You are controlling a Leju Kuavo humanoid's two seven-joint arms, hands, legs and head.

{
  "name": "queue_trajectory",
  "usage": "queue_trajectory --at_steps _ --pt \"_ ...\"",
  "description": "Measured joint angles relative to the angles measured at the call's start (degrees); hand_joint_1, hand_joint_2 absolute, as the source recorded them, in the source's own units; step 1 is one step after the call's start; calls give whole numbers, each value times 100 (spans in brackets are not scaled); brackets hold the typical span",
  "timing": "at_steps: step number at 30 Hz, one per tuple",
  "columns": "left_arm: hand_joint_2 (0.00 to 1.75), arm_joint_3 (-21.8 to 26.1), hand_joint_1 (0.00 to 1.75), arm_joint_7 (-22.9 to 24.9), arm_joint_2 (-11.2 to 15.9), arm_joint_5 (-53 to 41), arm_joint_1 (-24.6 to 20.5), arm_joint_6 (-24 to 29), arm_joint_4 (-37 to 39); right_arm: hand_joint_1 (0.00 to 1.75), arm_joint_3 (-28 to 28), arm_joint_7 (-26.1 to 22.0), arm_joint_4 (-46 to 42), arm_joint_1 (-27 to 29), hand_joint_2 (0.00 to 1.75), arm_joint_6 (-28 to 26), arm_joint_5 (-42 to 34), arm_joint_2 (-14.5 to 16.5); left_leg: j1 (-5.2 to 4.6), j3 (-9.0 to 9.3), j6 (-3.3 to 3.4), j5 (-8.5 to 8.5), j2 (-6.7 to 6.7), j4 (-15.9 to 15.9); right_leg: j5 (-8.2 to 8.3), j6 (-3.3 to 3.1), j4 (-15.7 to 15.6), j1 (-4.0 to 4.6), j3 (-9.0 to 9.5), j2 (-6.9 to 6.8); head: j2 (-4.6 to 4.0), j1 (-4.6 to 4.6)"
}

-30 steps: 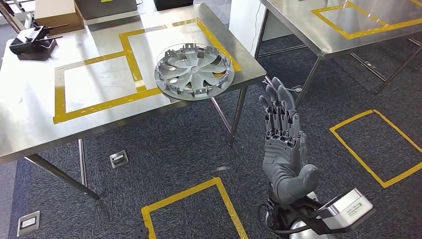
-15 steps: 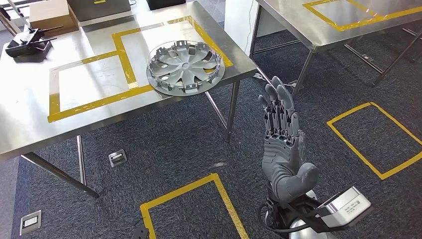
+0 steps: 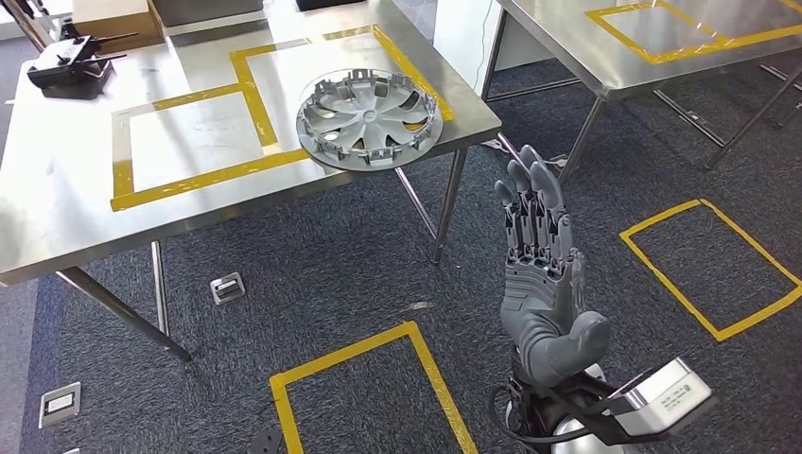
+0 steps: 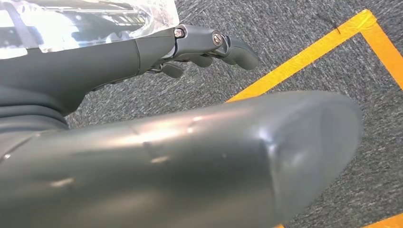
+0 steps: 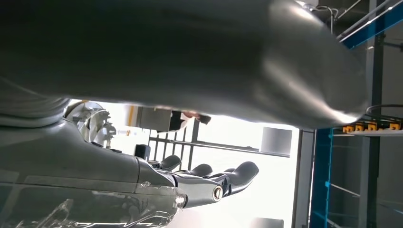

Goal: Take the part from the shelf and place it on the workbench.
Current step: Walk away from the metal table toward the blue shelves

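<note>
On the steel workbench [image 3: 57,218], near its front right corner, the round silver-grey plastic wheel cover [image 3: 369,118] lies across yellow tape lines. Well apart, the right hand [image 3: 539,274] hangs empty, fingers extended; the left hand [image 4: 142,52] grips nothing.

The picture's top edge is cutting off the far side of the bench [image 3: 66,222], along with a cardboard box [image 3: 104,17] and a dark tool [image 3: 71,66] standing there. The right hand [image 3: 541,274] is running out of frame at its wrist. In the left wrist view, the thumb [image 4: 190,161] is hiding most of the left hand [image 4: 142,52]. Glare is washing out the background behind the right hand's fingers [image 5: 237,173].
</note>
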Motion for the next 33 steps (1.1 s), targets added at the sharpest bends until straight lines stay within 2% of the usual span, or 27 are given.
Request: queue_trajectory --at_steps 1,2,5,6,8,10,11,12,13,15,16,17,20,21,22,23,25,26,27,28,29,31,32,33 --pt "0 0 0 0 -1 0 -3 0 -1 0 -2 0 -4 -3 0 0 0 0 -8 -24 -22 10 -1 17 100 -32 -327 9 165 0 0 1" --pt "0 0 0 0 -2 0 -6 0 -1 0 -3 1 -9 -5 0 0 0 1 -15 -54 -53 27 -2 31 138 -62 -529 20 250 1 0 -2" --pt "0 -1 0 0 -5 3 -4 0 -3 0 -7 1 -15 0 0 1 0 -6 -10 -124 -155 69 2 42 161 -146 -651 27 225 10 0 -3" --pt "0 -2 0 0 -6 5 -2 0 -3 0 -8 0 -17 -1 0 1 0 -8 -7 -141 -184 17 0 77 191 -179 -674 15 216 8 0 -4" --pt "0 -2 0 0 -5 9 -2 0 -3 0 -7 1 -24 -4 0 2 0 -8 3 -258 -237 -287 -9 430 248 -240 -715 -12 202 -11 0 -19" --pt "0 -2 0 0 -4 9 0 0 -3 0 -5 1 -27 -2 0 2 0 -8 19 -474 -280 -676 -10 1099 276 -263 -714 -7 170 -22 0 -32" --pt "0 -3 0 0 -3 9 2 0 -3 0 -4 1 -27 -1 0 2 0 -8 25 -546 -295 -776 -10 1359 288 -263 -706 -5 150 -25 0 -34" --pt "0 -3 0 0 -3 9 3 0 -3 0 -4 1 -27 0 0 2 0 -8 30 -542 -303 -773 -10 1450 300 -258 -695 -5 128 -25 0 -34" --pt "0 -4 0 0 -2 9 3 0 -3 0 -3 2 -27 0 0 2 0 -8 33 -441 -306 -666 -10 1331 310 -252 -679 -7 107 -24 0 -35" --pt "0 -4 0 0 -1 9 -1 0 -3 0 -3 1 -27 0 0 2 0 -8 37 -49 -290 -344 -13 668 320 -225 -643 -13 77 -20 0 -36" --pt "0 -4 0 -1 0 9 -5 0 -4 0 -4 1 -27 -3 0 2 0 -8 32 115 -271 -238 -16 350 327 -200 -619 -5 57 -17 0 -37" --pt "0 -4 0 -1 1 9 -10 0 -4 0 -4 1 -28 -4 0 2 0 -8 25 205 -244 -202 -20 144 341 -168 -601 3 27 -16 0 -37" --pt "0 -3 0 0 2 13 0 1 -5 0 -7 1 -31 -5 0 2 0 -10 11 178 -143 -190 -24 19 401 -53 -598 10 -49 -18 0 -35" --pt "0 -4 0 0 2 13 5 1 -5 0 -10 1 -31 -5 0 2 0 -13 18 158 -106 -159 -20 5 371 -21 -579 4 -67 -16 0 -31" --pt "0 -4 0 0 1 13 4 0 -5 0 -13 0 -32 -6 0 1 0 -15 27 139 -67 -127 -16 -12 274 6 -482 -2 -108 -13 0 -21" --pt "0 -4 0 -1 -1 13 0 0 -5 0 -15 -1 -33 -4 0 1 0 -17 36 115 -34 -98 -11 -24 103 26 -269 -7 -189 -9 0 -8" --pt "0 -4 0 -1 -1 16 -4 0 -5 0 -16 1 -35 0 0 1 -1 -23 25 58 3 -60 -3 -18 -317 57 430 -14 -437 -7 0 14" --pt "0 -4 0 -1 1 19 -2 0 -5 0 -16 1 -36 4 0 0 -1 -25 17 30 10 -44 -1 -11 -451 65 743 -15 -538 -7 0 17" --pt "0 -4 0 -1 2 22 -1 0 -5 0 -16 2 -36 7 0 -1 -1 -27 9 3 13 -30 1 -2 -481 64 896 -14 -566 -7 0 19" --pt "0 -4 0 -1 3 25 1 0 -5 0 -16 2 -36 8 0 -1 -1 -27 2 -19 12 -19 2 7 -406 53 838 -12 -497 -7 0 20" --pt "0 -4 0 -1 2 26 1 1 -6 0 -16 2 -37 8 0 -1 -1 -27 -4 -34 8 -10 1 15 -248 31 574 -9 -331 -7 0 20" --pt "0 -4 0 -1 -1 26 -2 1 -9 0 -19 2 -44 5 0 0 -2 -27 -20 -58 -17 7 0 30 53 -40 -178 15 77 -9 0 15" --pt "0 -4 0 -1 -2 27 -5 1 -10 0 -20 2 -49 2 0 0 -2 -27 -24 -78 -43 24 0 38 133 -73 -450 31 210 -9 0 15" --pt "0 -4 0 -2 -3 27 -7 -1 -12 0 -21 2 -54 1 0 -1 -2 -26 -25 -104 -73 43 2 44 153 -96 -593 48 263 -9 0 11"
